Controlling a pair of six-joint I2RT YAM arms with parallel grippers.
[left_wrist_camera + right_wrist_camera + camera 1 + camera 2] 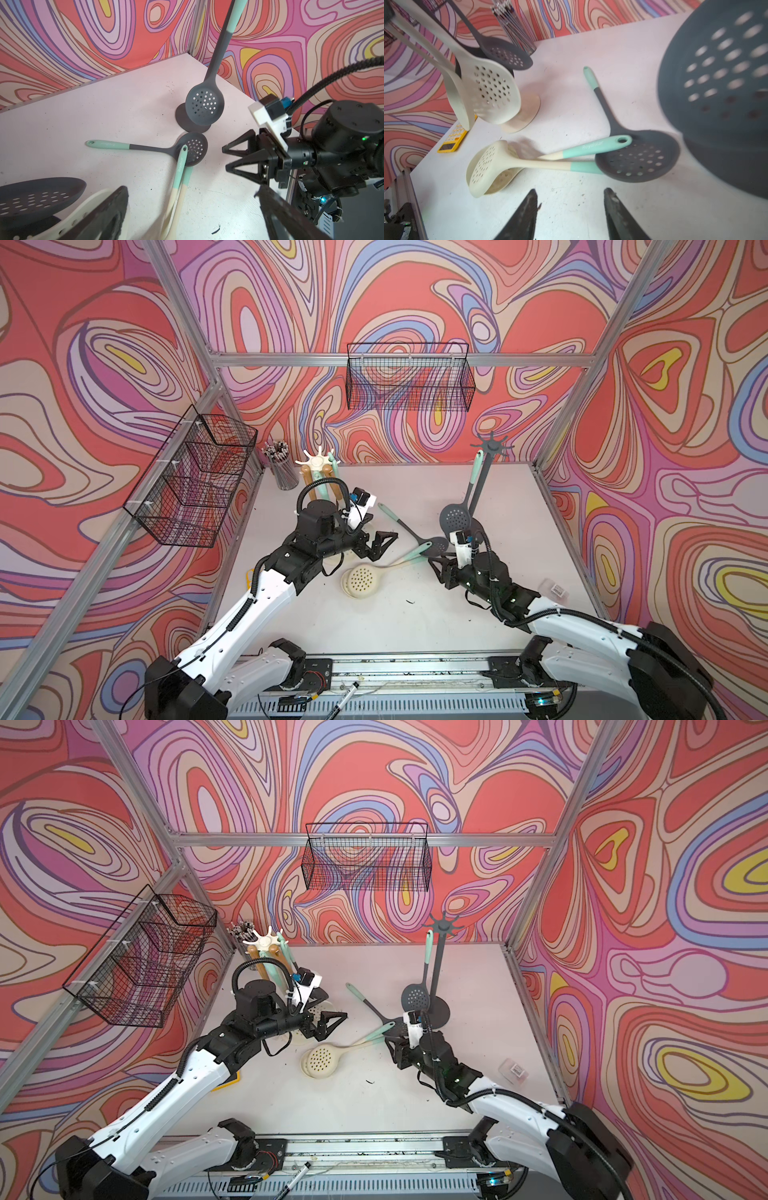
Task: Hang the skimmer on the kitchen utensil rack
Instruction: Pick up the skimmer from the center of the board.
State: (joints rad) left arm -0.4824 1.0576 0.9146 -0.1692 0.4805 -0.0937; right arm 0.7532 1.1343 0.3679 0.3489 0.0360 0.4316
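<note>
A dark grey utensil rack [490, 445] [444, 925] stands at the back right. One grey skimmer [455, 516] [415, 996] [204, 104] hangs from it by its mint handle. Another grey skimmer [399, 522] [365, 1002] [195, 148] [637, 158] lies flat on the table. Two cream skimmers [361, 578] [320, 1058] [488, 164] lie stacked, their mint handles resting against its head. My right gripper [436, 562] [390, 1042] [571, 193] [224, 158] is open and empty, low beside that head. My left gripper [384, 545] [336, 1023] [191, 190] is wide open and empty, above the cream handles.
A cream rack [319, 460] [525, 112] with skimmers hung on it stands at the back left beside a pen cup [282, 466]. Wire baskets [409, 379] [191, 477] hang on the walls. A yellow calculator [450, 139] and a clear box [555, 587] lie near the table's sides.
</note>
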